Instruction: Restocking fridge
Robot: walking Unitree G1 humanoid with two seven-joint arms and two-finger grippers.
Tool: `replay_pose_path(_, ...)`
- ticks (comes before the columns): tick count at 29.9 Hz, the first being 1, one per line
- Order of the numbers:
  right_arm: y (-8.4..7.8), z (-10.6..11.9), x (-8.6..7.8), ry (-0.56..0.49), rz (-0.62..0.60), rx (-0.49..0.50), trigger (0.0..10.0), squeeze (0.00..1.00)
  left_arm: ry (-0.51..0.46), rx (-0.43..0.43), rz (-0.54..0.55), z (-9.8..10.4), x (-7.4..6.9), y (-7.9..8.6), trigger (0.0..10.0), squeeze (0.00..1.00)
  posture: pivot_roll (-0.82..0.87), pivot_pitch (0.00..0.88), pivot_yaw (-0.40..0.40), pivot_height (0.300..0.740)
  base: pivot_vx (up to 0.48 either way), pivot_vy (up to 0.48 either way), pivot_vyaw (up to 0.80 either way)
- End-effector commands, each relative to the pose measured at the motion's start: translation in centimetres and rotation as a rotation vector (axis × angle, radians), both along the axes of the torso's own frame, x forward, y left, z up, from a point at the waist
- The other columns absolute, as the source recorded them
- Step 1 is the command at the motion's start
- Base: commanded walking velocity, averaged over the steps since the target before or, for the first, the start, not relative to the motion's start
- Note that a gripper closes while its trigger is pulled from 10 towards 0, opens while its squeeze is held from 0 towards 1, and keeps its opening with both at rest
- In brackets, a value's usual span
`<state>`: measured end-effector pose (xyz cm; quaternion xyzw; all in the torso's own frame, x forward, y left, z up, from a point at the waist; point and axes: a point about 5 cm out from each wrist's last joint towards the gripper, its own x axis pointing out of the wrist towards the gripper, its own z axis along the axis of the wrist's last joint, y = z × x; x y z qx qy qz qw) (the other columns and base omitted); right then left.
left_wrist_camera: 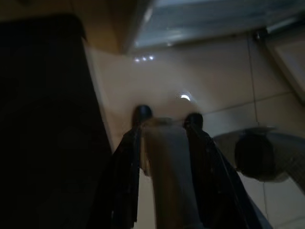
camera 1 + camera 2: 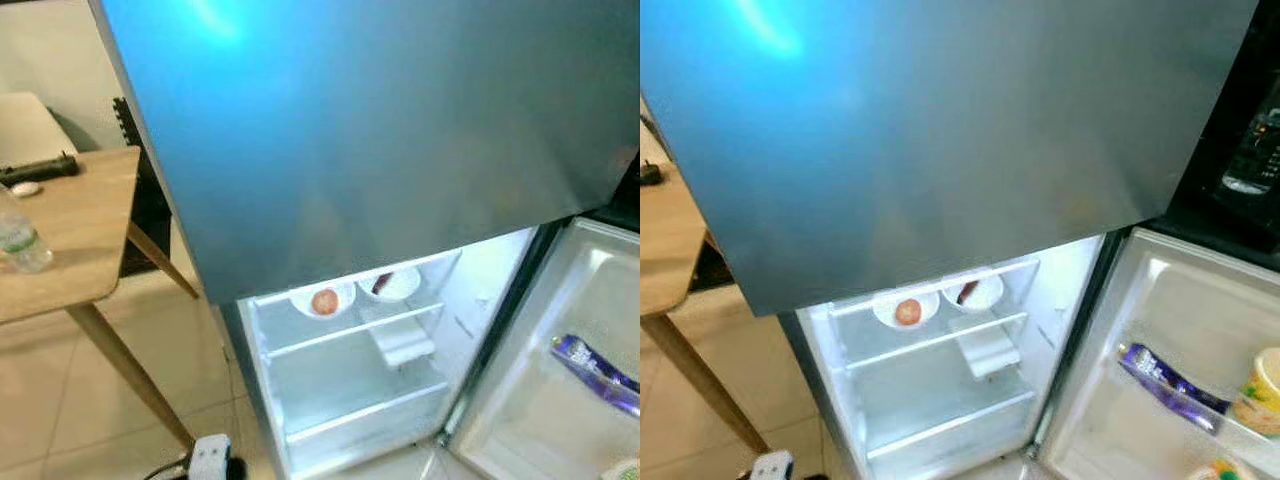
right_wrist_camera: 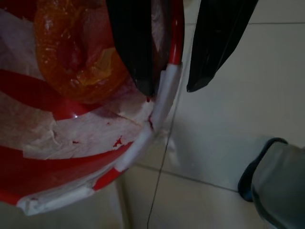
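My right pincer (image 3: pixel 170 89) straddles the rim of a red-and-white bowl (image 3: pixel 57 157), one black finger inside and one outside. The bowl hangs over the floor tiles (image 3: pixel 228 133) rather than resting on them, so I judge the rim is pinched, though a sliver of gap shows by the outer finger. An orange thing in clear wrap (image 3: pixel 76 57) lies in the bowl. My left pincer (image 1: pixel 167 117) looks closed around a pale rounded thing (image 1: pixel 169 167); that view is too dark to tell what it is. The fridge (image 2: pixel 380 150) stands straight ahead, with its upper door shut and its lower compartment (image 2: pixel 350 390) lit and open. On the fridge's top shelf sit a white bowl with a reddish fruit (image 2: pixel 323 300) and, just beside it, a second white bowl (image 2: pixel 392 283) with something dark. One shelf below them is a small white box (image 2: pixel 404 347), and the lowest shelf of the fridge looks bare. The fridge's swung-out door (image 2: pixel 1170 330) carries a purple packet (image 2: pixel 1165 385) and a yellow cup (image 2: pixel 1262 390). My load is not yet in the fridge, so the step, as I read it, is bringing it to a shelf. A rim pinch lets a bowl tip, so I should keep it level, come in low under the fridge's upper door, aim for the bare lower shelf, and set the base flat before I let go.
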<state>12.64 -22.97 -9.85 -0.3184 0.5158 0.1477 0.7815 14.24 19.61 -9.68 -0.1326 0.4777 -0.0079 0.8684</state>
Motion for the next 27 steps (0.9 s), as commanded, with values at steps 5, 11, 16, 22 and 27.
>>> replay_pose_path(5, 1.0, 0.6, 2.0, -0.054, 0.089, 0.037, 10.0, 0.00, 0.012, 0.014, -0.006, -0.1, -0.2, 0.2, 10.0, 0.00, -0.05, 0.000, 0.006, 0.740, 0.000, 0.000, 0.00)
replay_pose_path(11, 2.4, 1.3, 4.2, -0.091, 0.136, 0.121, 10.0, 0.00, 0.009, 0.009, -0.006, 0.0, -0.1, 0.0, 10.0, 0.00, -0.05, 0.000, 0.003, 0.740, 0.000, 0.000, 0.39)
replay_pose_path(16, 2.5, 1.4, 4.5, -0.099, 0.152, 0.120, 10.0, 0.00, 0.011, 0.009, -0.007, -0.1, -0.1, 0.0, 10.0, 0.00, -0.05, 0.000, 0.002, 0.740, 0.000, 0.000, 0.79)
replay_pose_path(22, 2.5, 1.4, 4.3, -0.087, 0.145, 0.133, 10.0, 0.00, 0.018, 0.010, -0.007, -0.1, -0.3, 0.0, 10.0, 0.00, -0.05, 0.000, 0.000, 0.740, 0.000, 0.000, 0.79)
replay_pose_path(27, 2.3, 1.1, 3.8, -0.071, 0.123, 0.133, 10.0, 0.00, 0.022, 0.007, -0.006, -0.2, -0.5, -0.1, 10.0, 0.00, -0.05, 0.000, 0.000, 0.740, 0.000, 0.000, 0.79)
